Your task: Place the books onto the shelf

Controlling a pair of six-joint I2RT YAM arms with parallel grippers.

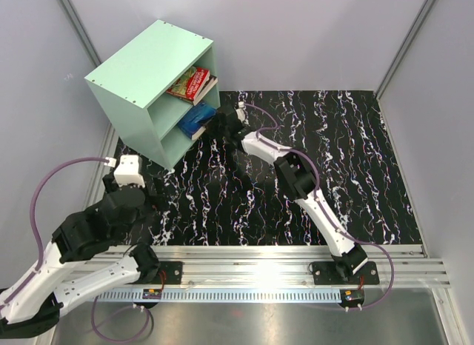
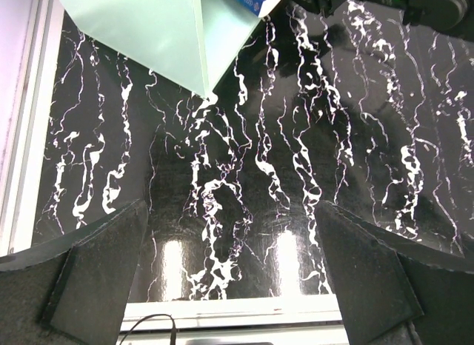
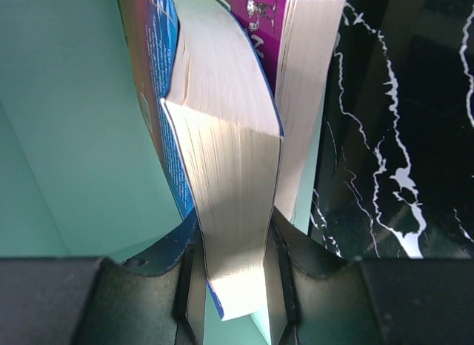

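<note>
The right gripper [image 3: 233, 289] pinches a thick blue paperback book [image 3: 222, 175], buckled just ahead of it inside the mint-green wooden shelf [image 3: 74, 138], beside a purple-covered paperback [image 3: 311, 101]; shoving further may crease it. The left gripper [image 2: 233, 275] hangs spread, empty.

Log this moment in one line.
right gripper: shut on blue book | book in shelf lower compartment | left gripper: open, empty

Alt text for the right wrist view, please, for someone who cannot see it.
The right gripper is shut on the page edge of a thick blue-covered paperback, its pages bowed, in the mint-green wooden shelf. A purple-covered paperback lies against it on the picture's right, with the black white-veined tabletop beyond.
</note>
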